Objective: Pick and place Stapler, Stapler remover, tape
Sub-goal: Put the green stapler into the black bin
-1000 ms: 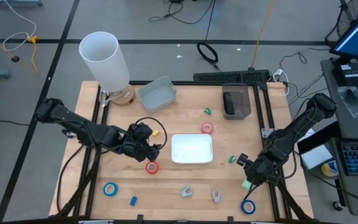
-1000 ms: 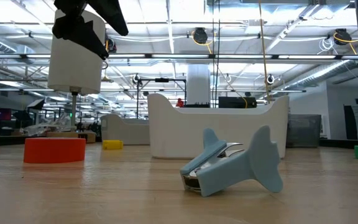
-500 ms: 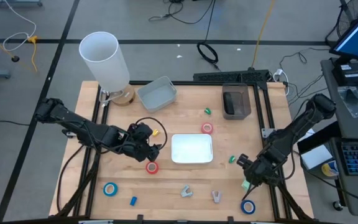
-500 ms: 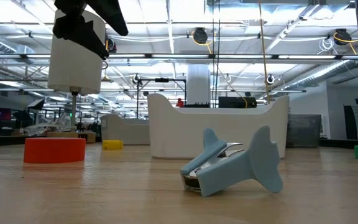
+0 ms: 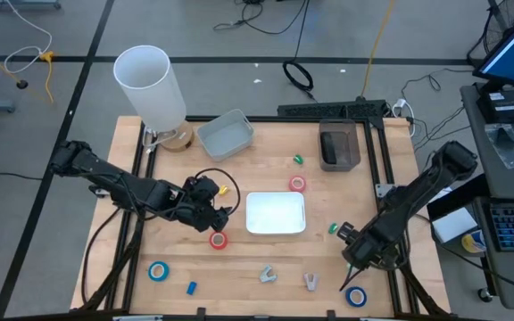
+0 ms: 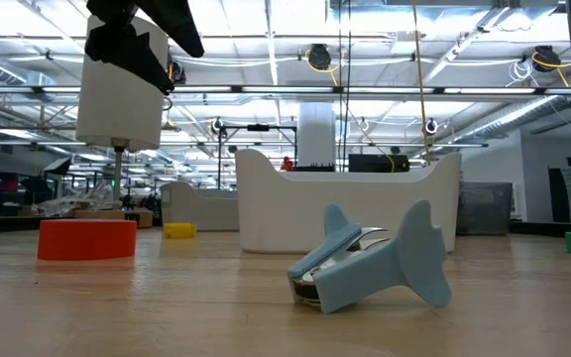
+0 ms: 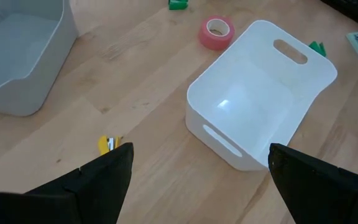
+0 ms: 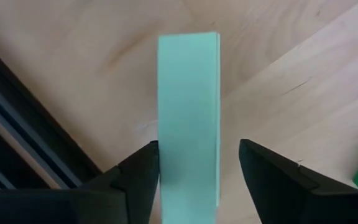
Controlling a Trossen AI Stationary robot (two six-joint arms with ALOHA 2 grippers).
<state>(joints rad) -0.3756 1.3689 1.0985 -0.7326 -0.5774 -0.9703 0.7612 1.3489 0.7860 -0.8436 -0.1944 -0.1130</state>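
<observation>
1. My right claw (image 8: 194, 180) sits low at the table's (image 5: 239, 174) near right edge, its fingers apart on either side of a pale green stapler (image 8: 188, 118); one finger touches its side, the other stands clear.
2. My left claw (image 7: 194, 171) hangs spread wide and empty over the table's middle left, beside the white bin (image 5: 275, 213).
3. One red tape roll (image 5: 218, 239) lies just under that claw, another (image 5: 297, 184) beyond the bin.
4. Blue tape rolls (image 5: 158, 271) lie at the near edge, left and right (image 5: 356, 297).
5. A pale blue staple remover (image 6: 375, 260) lies tipped on its side near the front edge.
</observation>
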